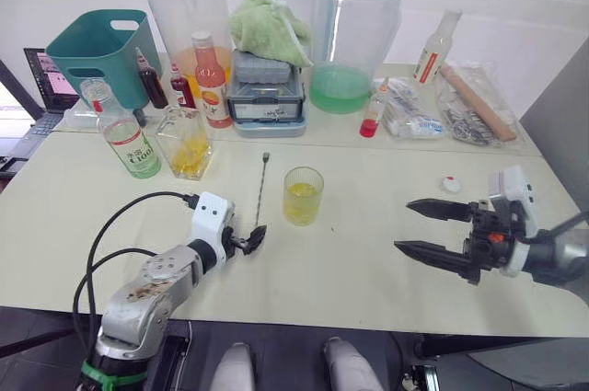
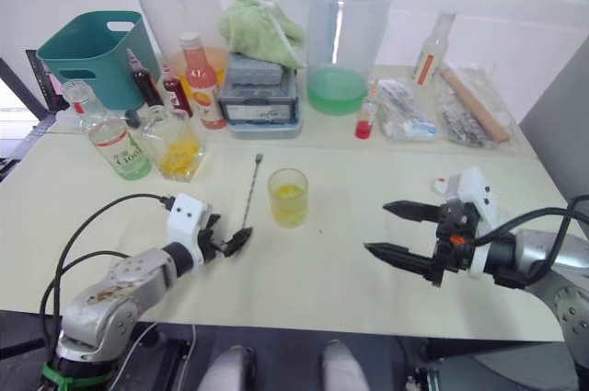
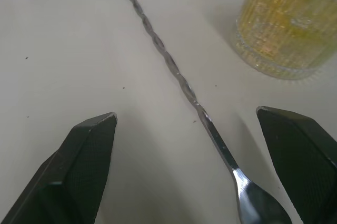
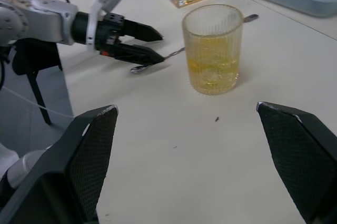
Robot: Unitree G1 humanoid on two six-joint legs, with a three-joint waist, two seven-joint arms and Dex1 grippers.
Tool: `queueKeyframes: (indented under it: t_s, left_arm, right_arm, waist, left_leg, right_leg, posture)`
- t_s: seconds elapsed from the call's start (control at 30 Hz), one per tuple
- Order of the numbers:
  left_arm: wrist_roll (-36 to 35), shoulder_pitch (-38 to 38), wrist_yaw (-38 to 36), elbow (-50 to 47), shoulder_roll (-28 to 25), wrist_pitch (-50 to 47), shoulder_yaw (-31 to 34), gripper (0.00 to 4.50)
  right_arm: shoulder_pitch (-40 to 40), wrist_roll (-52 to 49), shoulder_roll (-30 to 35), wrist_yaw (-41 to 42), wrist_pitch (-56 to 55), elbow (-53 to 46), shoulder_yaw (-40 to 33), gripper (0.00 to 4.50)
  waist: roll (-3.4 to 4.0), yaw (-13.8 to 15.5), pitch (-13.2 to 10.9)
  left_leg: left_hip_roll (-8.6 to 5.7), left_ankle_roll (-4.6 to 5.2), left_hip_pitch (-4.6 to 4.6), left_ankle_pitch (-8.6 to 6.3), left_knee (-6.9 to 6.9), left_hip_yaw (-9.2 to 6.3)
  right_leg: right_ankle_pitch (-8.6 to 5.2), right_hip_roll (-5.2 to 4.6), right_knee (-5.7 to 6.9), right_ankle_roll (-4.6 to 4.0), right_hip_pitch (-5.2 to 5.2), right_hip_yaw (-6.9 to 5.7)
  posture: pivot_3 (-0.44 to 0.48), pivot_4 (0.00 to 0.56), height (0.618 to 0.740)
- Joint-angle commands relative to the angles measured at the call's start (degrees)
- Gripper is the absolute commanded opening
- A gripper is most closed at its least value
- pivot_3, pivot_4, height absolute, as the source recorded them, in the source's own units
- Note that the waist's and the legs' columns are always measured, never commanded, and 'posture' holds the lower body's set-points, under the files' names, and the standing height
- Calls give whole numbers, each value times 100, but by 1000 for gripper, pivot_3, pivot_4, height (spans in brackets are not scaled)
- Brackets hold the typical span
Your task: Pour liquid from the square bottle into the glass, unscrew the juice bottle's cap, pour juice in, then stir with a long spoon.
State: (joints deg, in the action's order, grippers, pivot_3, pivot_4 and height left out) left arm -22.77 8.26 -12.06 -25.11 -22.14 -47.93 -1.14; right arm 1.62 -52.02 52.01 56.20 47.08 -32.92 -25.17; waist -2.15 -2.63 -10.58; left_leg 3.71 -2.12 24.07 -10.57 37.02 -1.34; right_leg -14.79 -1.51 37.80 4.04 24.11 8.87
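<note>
Tools both gape: the left tool (image 1: pixel 251 242) straddles the bowl end of the thin twisted silver long spoon (image 1: pixel 260 193) lying on the cream table (image 1: pixel 350 262), and the right tool (image 1: pixel 421 228) hovers spread. Beyond stands the ribbed clear glass (image 1: pixel 303 195) of yellow liquid.

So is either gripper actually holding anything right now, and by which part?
Nothing is held. The left gripper is open, its fingers straddling the long spoon near the bowl end, which lies flat on the table. The right gripper is open and empty.
</note>
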Motion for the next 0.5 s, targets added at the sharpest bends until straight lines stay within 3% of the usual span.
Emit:
queueKeyframes:
  t_s: [0.03,0.27,0.3,0.5]
  left_arm:
    - [325,203,247,199,172,24,-153,4494]
    - [592,490,438,591,562,-89,-211,4494]
    - [600,510,466,653,609,-132,-188,3933]
    - [661,429,317,539,447,-223,-36,1932]
  right_arm:
    - [-23,-74,132,-6,-145,-216,-211,4500]
    - [-21,-240,202,-67,-140,-283,-300,4500]
    - [-2,-234,193,-84,-156,-290,-272,4500]
    - [133,-87,141,-157,-319,-218,-7,4500]
  waist:
    - [-2,10,4]
    - [-4,22,16]
    - [-3,23,22]
    - [-2,19,32]
  left_leg:
    - [-2,-1,-1,1,0,-2]
    - [-6,-3,-2,2,1,-7]
    - [-6,-3,-2,2,1,-8]
    - [-6,-3,-5,2,0,-9]
  right_leg:
    - [0,0,0,0,-3,-1]
    - [0,-1,0,1,-8,-2]
    - [0,-1,0,1,-9,-2]
    - [0,-1,0,1,-11,-3]
  posture:
    - [0,150,719]
    - [0,150,719]
    - [0,150,719]
    - [0,150,719]
